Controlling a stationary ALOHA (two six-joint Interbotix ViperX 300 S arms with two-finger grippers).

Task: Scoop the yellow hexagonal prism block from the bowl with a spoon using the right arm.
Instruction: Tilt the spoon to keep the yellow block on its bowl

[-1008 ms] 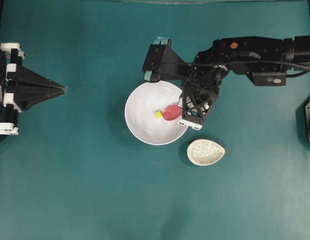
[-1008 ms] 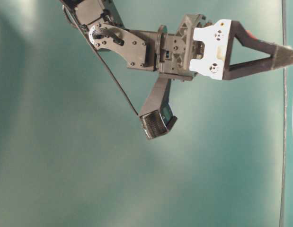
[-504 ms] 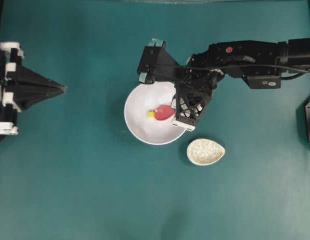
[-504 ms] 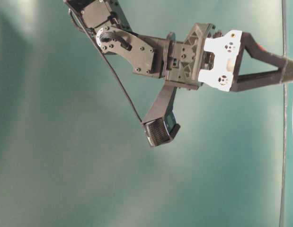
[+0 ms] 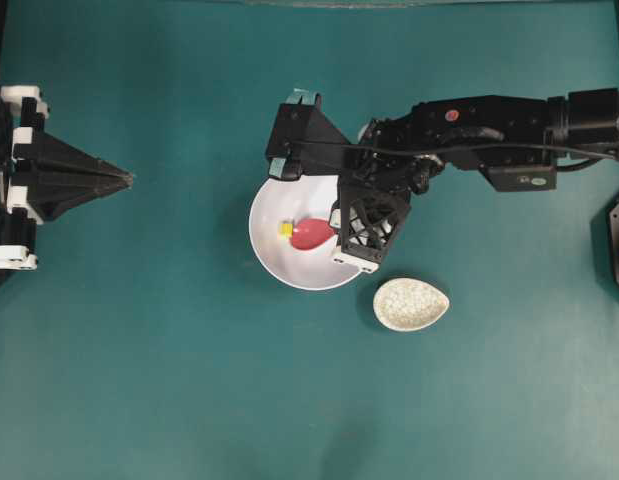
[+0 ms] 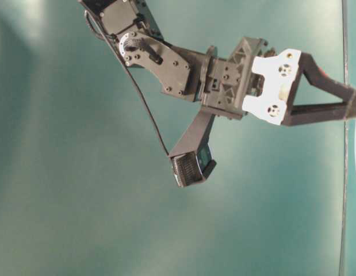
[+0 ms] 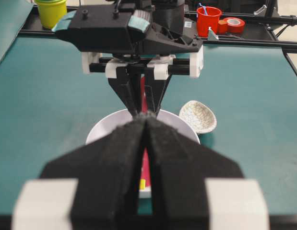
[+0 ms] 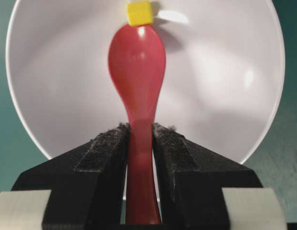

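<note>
The white bowl [image 5: 274, 262] sits mid-table. Inside it lies the tiny yellow block [image 5: 286, 229], touching the tip of the red-pink spoon [image 5: 311, 234]. My right gripper [image 5: 339, 226] is shut on the spoon's handle and reaches over the bowl's right rim. In the right wrist view the spoon [image 8: 137, 62] points away from me with the block [image 8: 139, 13] at its far tip, outside the scoop, against the bowl [image 8: 225, 72] floor. My left gripper [image 5: 125, 180] is shut and empty at the far left, well away from the bowl.
A small speckled oval spoon rest [image 5: 411, 304] lies just right of and below the bowl. In the left wrist view a yellow cup [image 7: 51, 10], a red cup [image 7: 209, 19] and a tape roll [image 7: 233, 22] stand beyond the table's far edge.
My right gripper has carried the spoon leftward across the bowl, and the yellow block has slid left ahead of the spoon's tip. The left arm has not moved.
</note>
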